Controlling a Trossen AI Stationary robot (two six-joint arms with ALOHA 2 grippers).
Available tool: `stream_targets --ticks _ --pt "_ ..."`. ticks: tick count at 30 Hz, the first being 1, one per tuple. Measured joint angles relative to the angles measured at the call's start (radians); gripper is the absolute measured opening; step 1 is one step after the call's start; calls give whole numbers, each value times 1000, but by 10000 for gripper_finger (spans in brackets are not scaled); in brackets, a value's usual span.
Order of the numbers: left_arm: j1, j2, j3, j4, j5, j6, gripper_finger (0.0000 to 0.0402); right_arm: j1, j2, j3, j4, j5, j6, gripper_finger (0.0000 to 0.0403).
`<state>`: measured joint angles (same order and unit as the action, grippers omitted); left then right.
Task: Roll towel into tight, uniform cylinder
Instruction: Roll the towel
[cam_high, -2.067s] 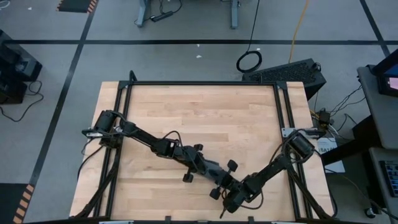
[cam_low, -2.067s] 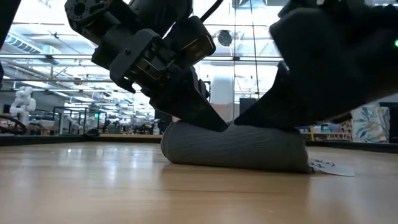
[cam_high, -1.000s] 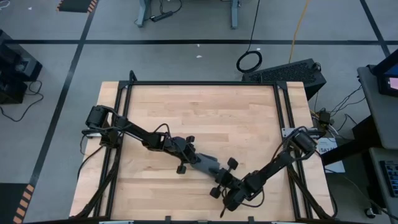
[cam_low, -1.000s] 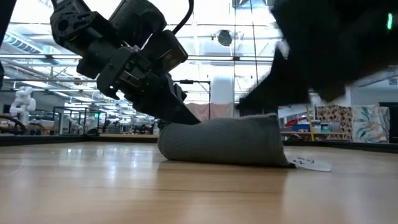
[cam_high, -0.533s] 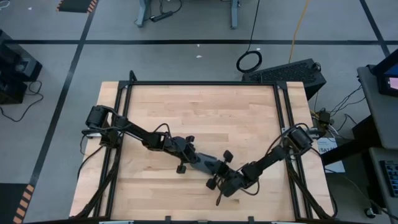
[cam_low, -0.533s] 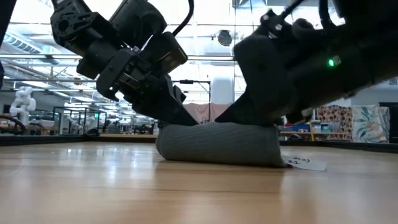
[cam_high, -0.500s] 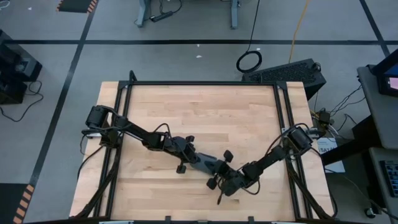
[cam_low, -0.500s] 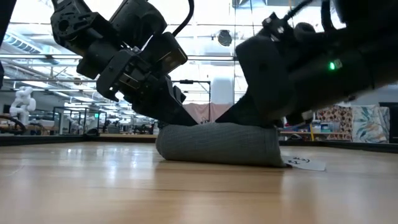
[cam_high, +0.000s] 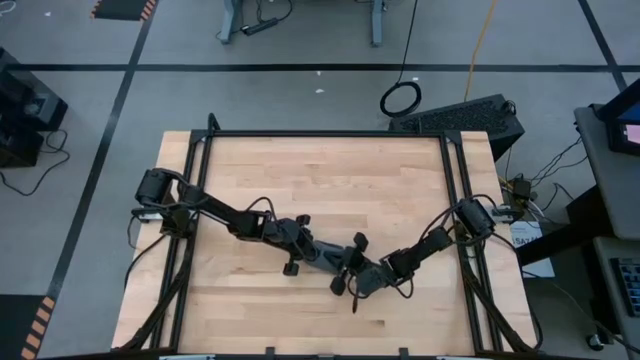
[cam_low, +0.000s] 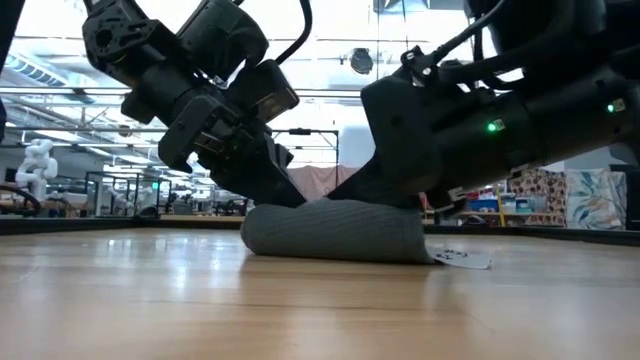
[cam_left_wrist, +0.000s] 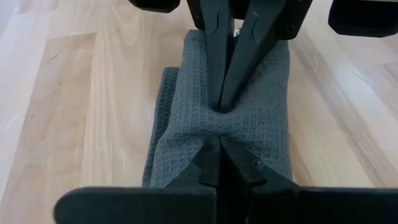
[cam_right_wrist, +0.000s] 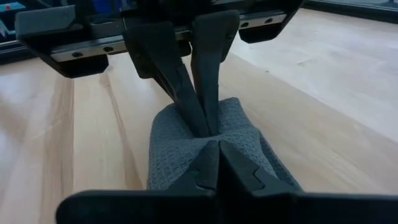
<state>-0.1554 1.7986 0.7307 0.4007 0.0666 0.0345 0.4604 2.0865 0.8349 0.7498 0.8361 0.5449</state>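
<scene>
High view: we see the left end effector (cam_high: 313, 252) and the right end effector (cam_high: 356, 270) meeting tip to tip over the towel (cam_high: 337, 259), which lies on the wooden bench (cam_high: 330, 170) toward its near edge, slightly right of centre. Low view: we see the towel (cam_low: 335, 232) as a low grey roll flat on the bench, a white tag (cam_low: 462, 257) at its right end, both arms pressing down onto it. Wrist views: we see each end effector's fingers (cam_left_wrist: 219, 163) (cam_right_wrist: 211, 163) closed together, pinching the towel's top fold from opposite sides.
</scene>
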Motion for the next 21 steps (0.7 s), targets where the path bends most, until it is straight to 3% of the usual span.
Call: stream_targets --ticks 14,21 --pt "5 -97 -1 -99 -5 -13 8 5 -3 2 11 -3 -18 0" --pt "5 -149 -2 -113 -5 1 8 2 -76 -1 12 -14 -107 0"
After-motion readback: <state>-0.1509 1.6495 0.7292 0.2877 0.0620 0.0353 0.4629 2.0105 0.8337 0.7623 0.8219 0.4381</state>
